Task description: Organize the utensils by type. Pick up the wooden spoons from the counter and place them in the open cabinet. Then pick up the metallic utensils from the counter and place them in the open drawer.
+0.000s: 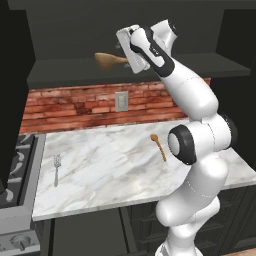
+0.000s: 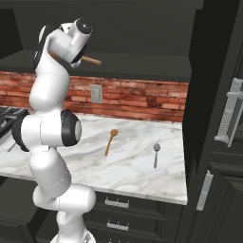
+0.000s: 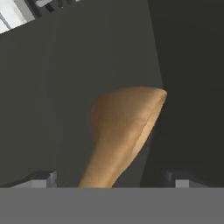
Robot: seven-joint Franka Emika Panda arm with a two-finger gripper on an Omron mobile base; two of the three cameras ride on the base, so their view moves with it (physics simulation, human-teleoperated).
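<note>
Claw wide open at cabinet shelf; large wooden spoon lies between fingertips, handle toward claw, bowl pointing away

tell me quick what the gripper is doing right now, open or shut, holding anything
gripper: open, jaws wide, up at the open cabinet; the large wooden spoon lies between the fingertips, not clamped.
</note>
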